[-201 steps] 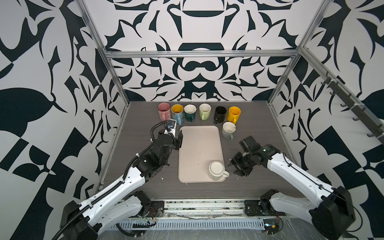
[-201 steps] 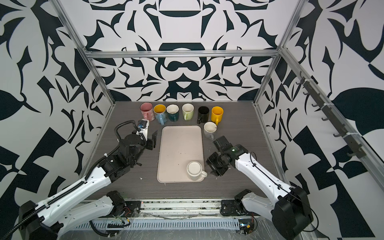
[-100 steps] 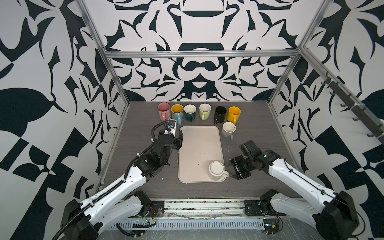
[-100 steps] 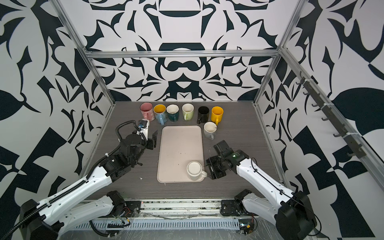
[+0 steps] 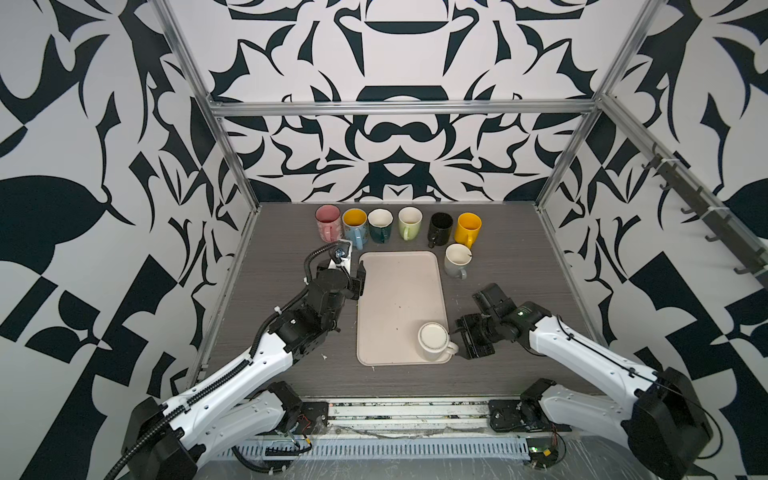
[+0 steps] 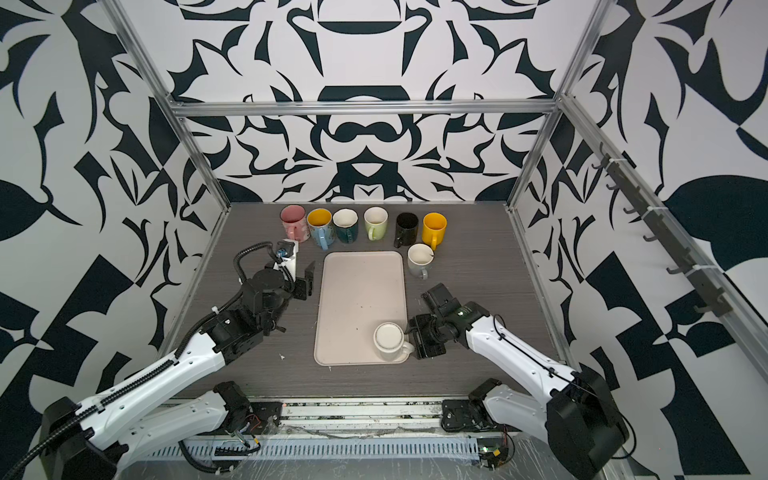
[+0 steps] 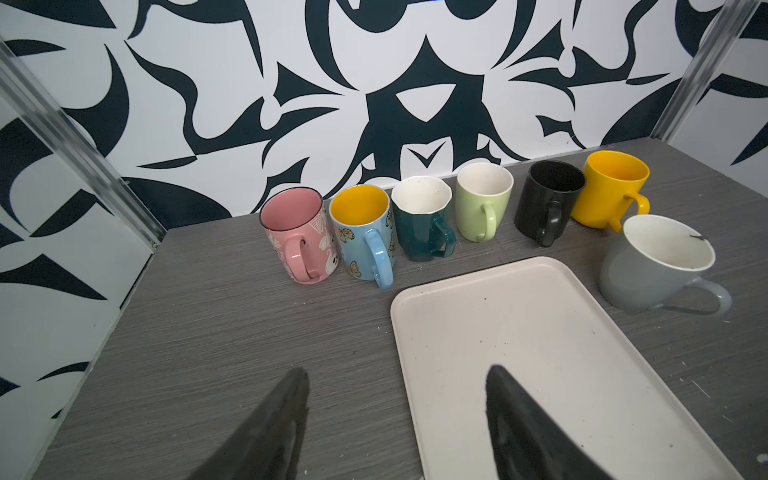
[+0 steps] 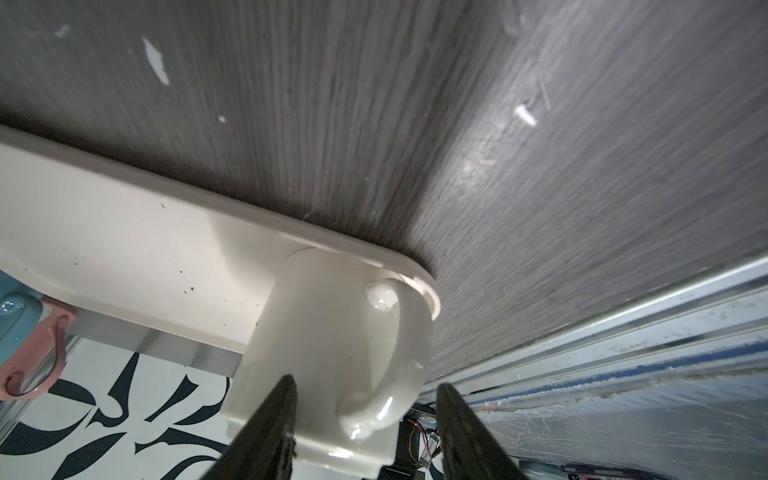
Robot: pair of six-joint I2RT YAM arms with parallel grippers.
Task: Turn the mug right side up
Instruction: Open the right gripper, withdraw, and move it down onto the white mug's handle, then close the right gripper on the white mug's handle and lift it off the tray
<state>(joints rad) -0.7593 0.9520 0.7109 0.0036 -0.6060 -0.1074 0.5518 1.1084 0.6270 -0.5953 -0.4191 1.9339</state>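
Along the counter's (image 5: 519, 291) far edge stands a row of six mugs (image 5: 410, 222), all upright, and a seventh, grey mug (image 5: 457, 259) sits just in front of the row's right end. One tray (image 5: 399, 291) lies at the middle of the counter. An eighth, cream mug (image 5: 432, 341) rests upside down on the tray's near right corner, its handle (image 8: 386, 357) pointing at the right tool (image 5: 462, 341). That tool's jaws stand apart, one on each side of the handle; contact cannot be told. The left tool (image 7: 397, 376) hangs with its jaws spread and nothing between them by the tray's far left corner, well apart from the cream mug.
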